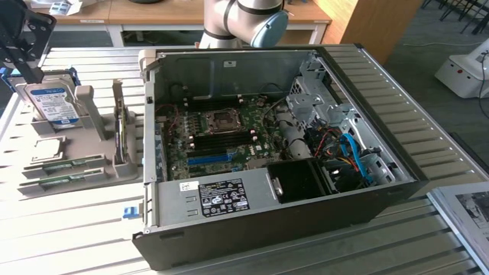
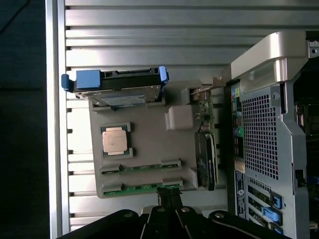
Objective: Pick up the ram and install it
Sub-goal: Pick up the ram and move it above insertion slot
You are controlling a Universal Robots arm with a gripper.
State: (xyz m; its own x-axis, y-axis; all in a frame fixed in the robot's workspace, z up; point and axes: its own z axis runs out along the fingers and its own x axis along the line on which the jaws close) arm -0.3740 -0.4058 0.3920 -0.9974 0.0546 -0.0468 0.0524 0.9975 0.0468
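Currently the black two-fingered gripper (image 1: 31,70) hangs in the air above a grey moulded holder tray (image 1: 93,166), with its fingers pressed together and nothing between them. It touches none of the parts in the tray.

Two thin green ram sticks (image 1: 65,165) stand on edge in the tray, each in its own shallow groove, side by side along the tray's edge farthest from the hard drive. Neither has been lifted. In the wrist view the closed fingertips (image 2: 168,195) line up with the outer stick (image 2: 142,188), while the inner one (image 2: 139,168) lies just beside it.

At the tray's opposite edge stands a silver hard drive with a blue-and-white label (image 1: 50,103), upright in blue plastic rails. A square silver processor chip (image 1: 46,149) sits in the tray between the drive and the sticks. A dark expansion card (image 1: 118,132) stands on edge along the side of the tray nearest the computer.

Just beside the tray, to the exterior view's right, lies an open black and grey computer case (image 1: 367,195) on its side, its green motherboard (image 1: 221,143) exposed. Tray and case both rest on a pale slatted metal table (image 1: 77,229).
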